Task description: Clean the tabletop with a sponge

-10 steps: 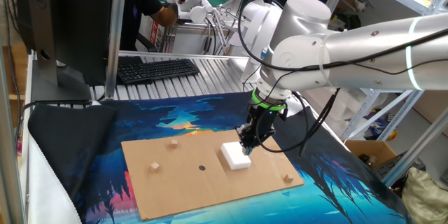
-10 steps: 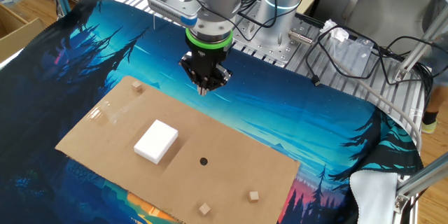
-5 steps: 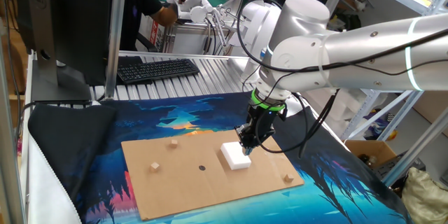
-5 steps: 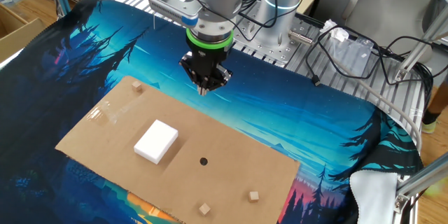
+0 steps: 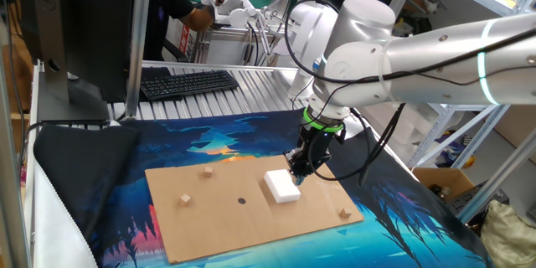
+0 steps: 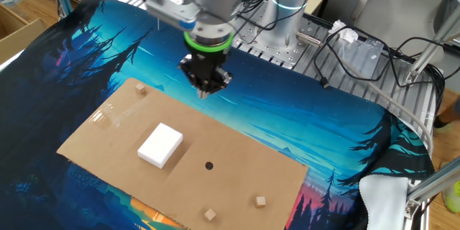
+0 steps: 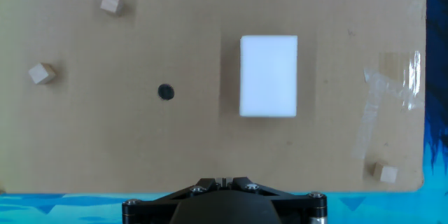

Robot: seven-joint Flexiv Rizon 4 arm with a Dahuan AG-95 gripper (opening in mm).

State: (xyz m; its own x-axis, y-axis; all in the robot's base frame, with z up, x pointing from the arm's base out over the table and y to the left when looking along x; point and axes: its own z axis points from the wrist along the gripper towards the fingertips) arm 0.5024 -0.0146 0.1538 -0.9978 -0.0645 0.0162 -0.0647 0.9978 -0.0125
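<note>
The white sponge (image 5: 282, 187) lies flat on the brown cardboard tabletop (image 5: 226, 218), right of its small dark dot (image 5: 241, 200). It also shows in the other fixed view (image 6: 160, 144) and in the hand view (image 7: 268, 75). My gripper (image 6: 206, 95) hangs shut and empty above the board's edge (image 6: 237, 180), apart from the sponge. In the hand view the fingertips (image 7: 225, 181) sit together at the bottom edge, with the sponge ahead and a little to the right. The gripper (image 5: 298, 177) stands just beside the sponge in the one fixed view.
Three small tan cubes (image 7: 109, 3) (image 7: 40, 73) (image 7: 386, 173) lie on the board, and clear tape (image 7: 392, 91) sits near one end. The blue printed mat (image 5: 402, 226) lies under the board. A keyboard (image 5: 186, 82) and monitor (image 5: 75, 33) stand behind.
The gripper has shifted slightly sideways along the board's edge and stays shut. The sponge and cubes have not moved.
</note>
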